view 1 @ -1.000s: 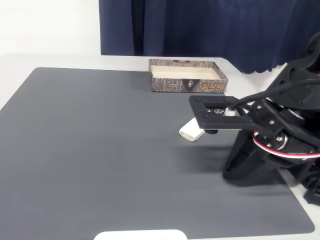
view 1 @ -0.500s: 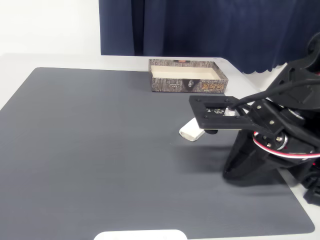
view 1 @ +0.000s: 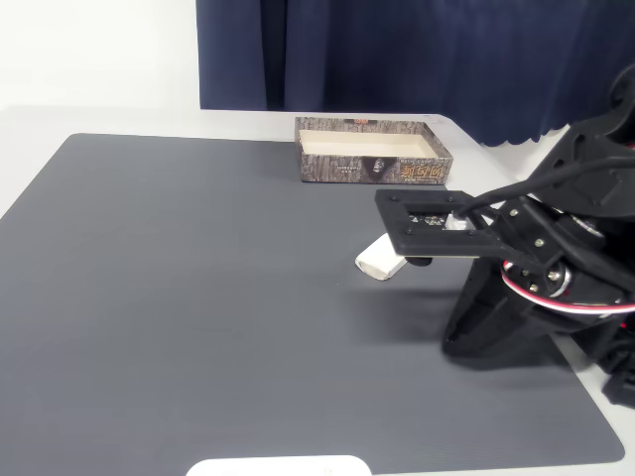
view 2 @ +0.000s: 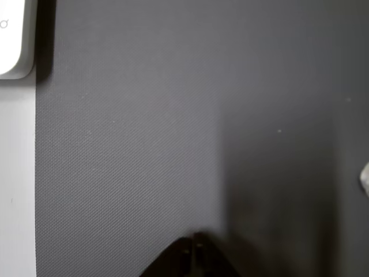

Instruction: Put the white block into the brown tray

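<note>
Soft even light, faint shadows, sharp.

one white block (view 1: 380,261), one brown tray (view 1: 372,151), one dark mat (view 1: 198,297).

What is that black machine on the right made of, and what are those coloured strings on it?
It is one robot arm built from matte black, angular plastic parts. A flat black plate with small holes juts out towards its gripper. The strings are thin red, white and black cables looping along its side.
</note>
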